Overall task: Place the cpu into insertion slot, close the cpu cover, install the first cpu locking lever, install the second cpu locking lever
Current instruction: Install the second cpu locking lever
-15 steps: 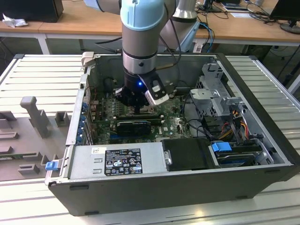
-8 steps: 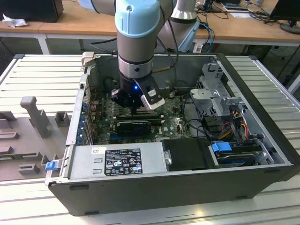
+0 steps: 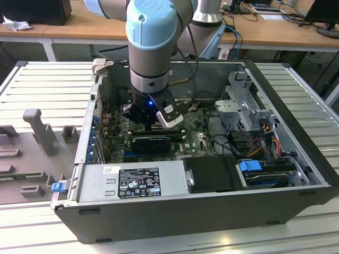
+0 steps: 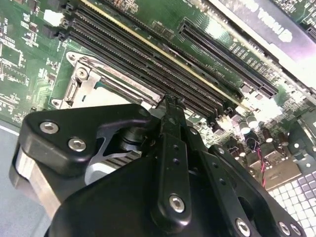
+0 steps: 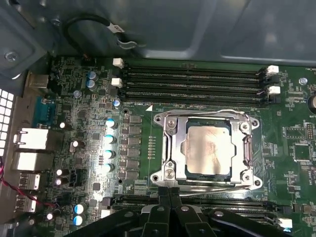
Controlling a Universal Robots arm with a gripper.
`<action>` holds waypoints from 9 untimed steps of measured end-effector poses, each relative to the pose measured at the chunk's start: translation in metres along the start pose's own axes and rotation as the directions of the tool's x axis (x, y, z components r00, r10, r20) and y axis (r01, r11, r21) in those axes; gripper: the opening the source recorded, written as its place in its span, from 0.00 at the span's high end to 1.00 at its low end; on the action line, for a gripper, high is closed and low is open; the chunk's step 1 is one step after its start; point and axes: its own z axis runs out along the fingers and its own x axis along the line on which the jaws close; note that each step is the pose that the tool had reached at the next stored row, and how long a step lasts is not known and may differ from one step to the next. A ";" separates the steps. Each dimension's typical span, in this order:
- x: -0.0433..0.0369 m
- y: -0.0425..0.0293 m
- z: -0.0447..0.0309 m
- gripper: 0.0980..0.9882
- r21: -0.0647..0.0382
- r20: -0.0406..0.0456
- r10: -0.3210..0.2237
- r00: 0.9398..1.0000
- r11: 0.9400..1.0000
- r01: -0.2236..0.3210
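Observation:
In the first wrist view the cpu [image 5: 207, 148], a pale silvery square, lies flat in the insertion slot [image 5: 245, 127] on the green motherboard [image 5: 143, 148]. The cpu cover [image 5: 175, 148], a metal frame with a square window, lies down around the chip. Thin wire levers run along two opposite sides of the socket [image 5: 207, 113] [image 5: 217, 183]. My gripper [image 5: 170, 190] is shut with nothing between its fingers. Its tips sit at the socket's edge by one lever. The second wrist view shows a black fingertip [image 4: 170, 103] beside the socket's metal frame [image 4: 91, 84]. In the exterior view the gripper [image 3: 153, 126] hangs low inside the open computer case.
Long black memory slots [image 5: 192, 74] flank the socket on both sides. The case walls [image 3: 254, 79] enclose the board. A power supply [image 3: 132, 180] sits along the near side, with a drive cage [image 3: 241, 106] and cables [image 3: 265, 132] at the exterior view's right. Grey moulded trays [image 3: 37, 137] lie outside on the left.

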 end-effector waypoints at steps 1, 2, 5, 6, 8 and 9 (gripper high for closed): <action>0.0000 0.0000 0.0000 0.99 0.000 0.000 0.000 1.000 1.000 0.000; 0.0001 0.0000 0.0000 0.99 0.000 0.000 0.000 1.000 1.000 0.000; 0.0001 -0.0003 0.0007 0.99 -0.016 0.001 0.000 1.000 1.000 0.000; 0.0001 -0.0003 0.0009 0.99 -0.028 0.001 0.000 1.000 1.000 0.000; 0.0002 -0.0013 0.0014 0.99 -0.040 0.002 0.000 1.000 0.999 0.000; 0.0004 -0.0018 0.0014 0.99 -0.040 0.002 0.000 1.000 0.999 0.000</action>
